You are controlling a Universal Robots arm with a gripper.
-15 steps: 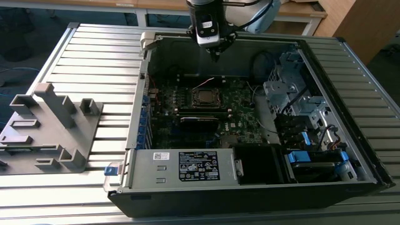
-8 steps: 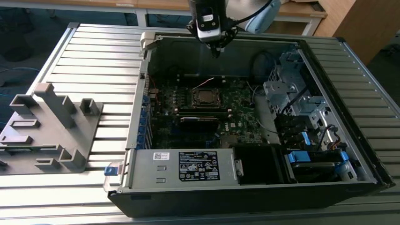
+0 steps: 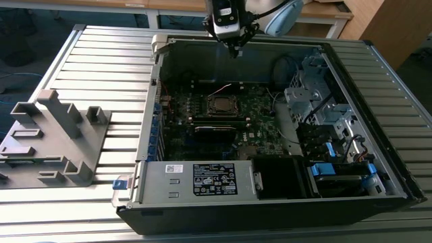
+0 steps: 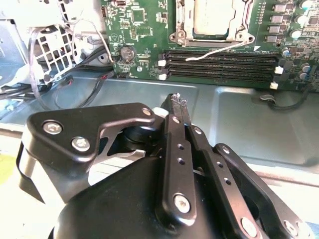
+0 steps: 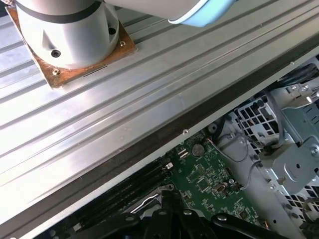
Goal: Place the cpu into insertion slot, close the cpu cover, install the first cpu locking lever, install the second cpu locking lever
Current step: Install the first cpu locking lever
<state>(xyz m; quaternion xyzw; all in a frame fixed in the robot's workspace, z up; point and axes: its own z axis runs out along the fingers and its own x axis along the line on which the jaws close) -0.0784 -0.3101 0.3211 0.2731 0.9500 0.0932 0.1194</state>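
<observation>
Firstly, exterior view: a black open computer case lies on the slatted metal desk. Its near silver power-supply box bears a finely printed white label. The black-rimmed square insertion slot sits mid-board, and the jaws hover above the far wall. Second wrist view: the jaws are pressed together. The dull silver cpu lies in that slot, framed by the silvery cpu cover.

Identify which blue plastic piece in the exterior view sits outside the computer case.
The blue clip on the case outer wall, beside the labelled silver power supply; the other blue pieces sit inside, among the drive bays and along the left wall.
</observation>
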